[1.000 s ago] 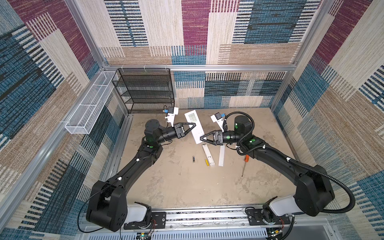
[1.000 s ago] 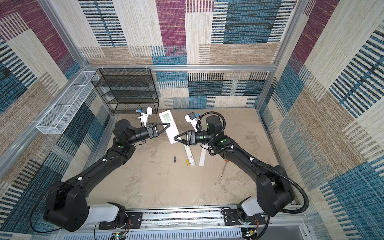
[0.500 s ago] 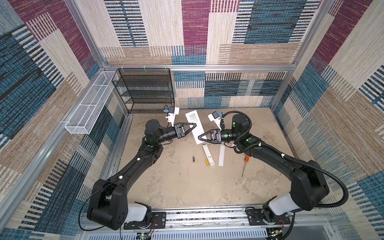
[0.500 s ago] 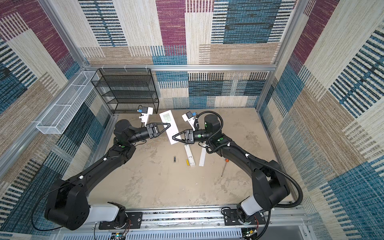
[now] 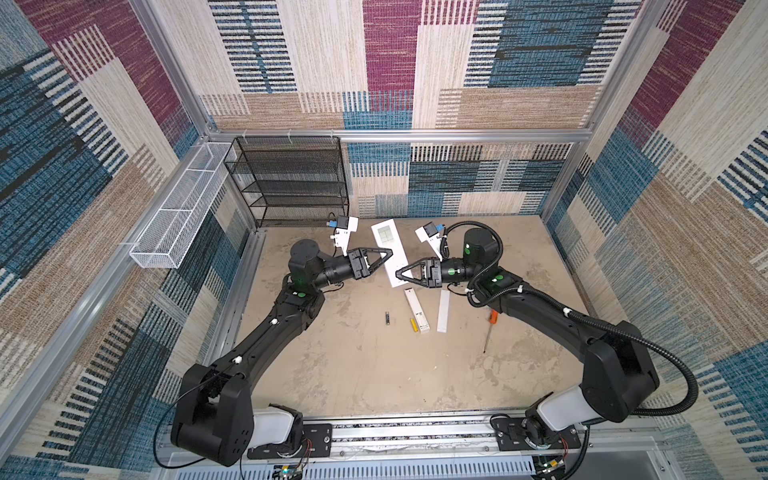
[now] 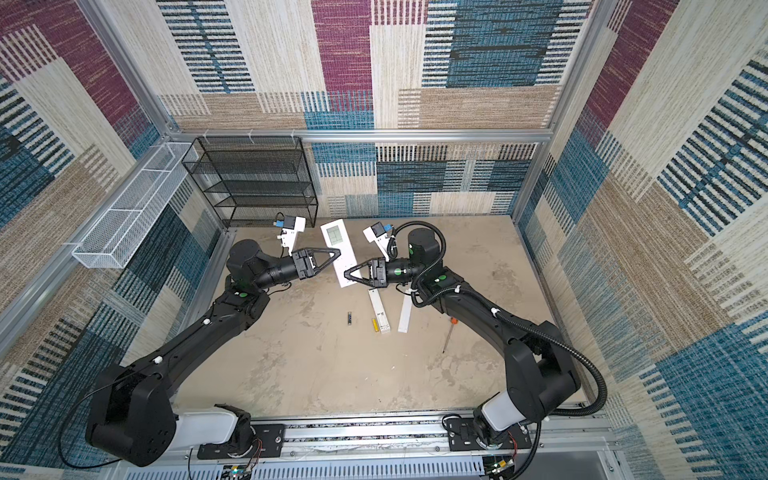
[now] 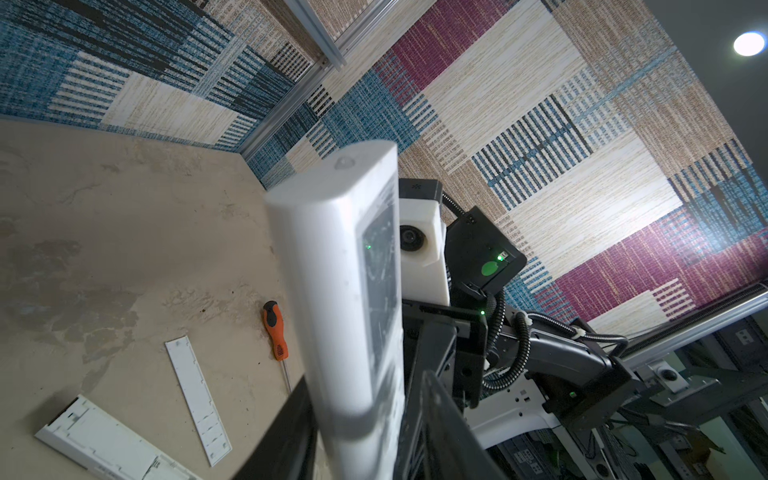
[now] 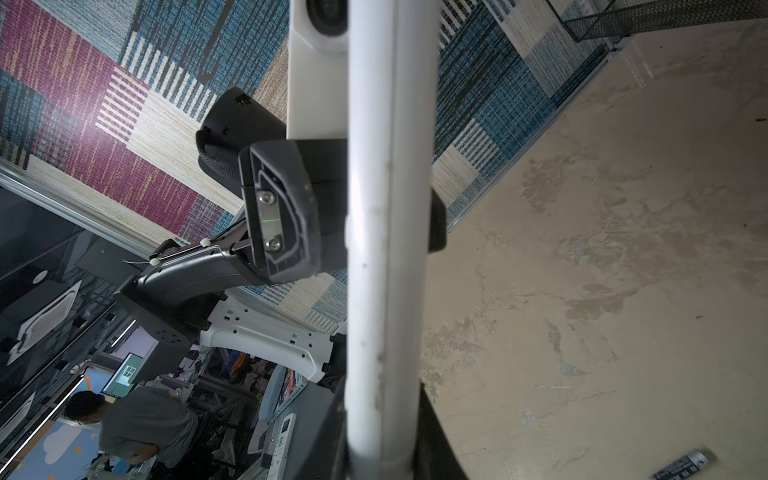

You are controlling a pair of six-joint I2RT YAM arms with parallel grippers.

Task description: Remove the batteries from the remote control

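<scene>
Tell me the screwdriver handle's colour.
The screwdriver handle is orange with black, clearest in the left wrist view.

In the left wrist view the remote control (image 7: 345, 291) runs off the edge. The blurred fingers (image 7: 291, 432) of the left gripper (image 7: 368, 378) beside it are cut off too, so their contact cannot be told. The white shell (image 7: 95, 440) is also clipped. In the right wrist view the label of the dark battery (image 8: 681, 465) is a blur. In both top views the yellow battery (image 5: 413, 324) (image 6: 375, 325) is too small to tell whether it touches that shell.

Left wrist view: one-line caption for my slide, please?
White remote control stands between the fingers of the left hand; orange-handled screwdriver and loose white cover strip lie on the table beyond.
</scene>
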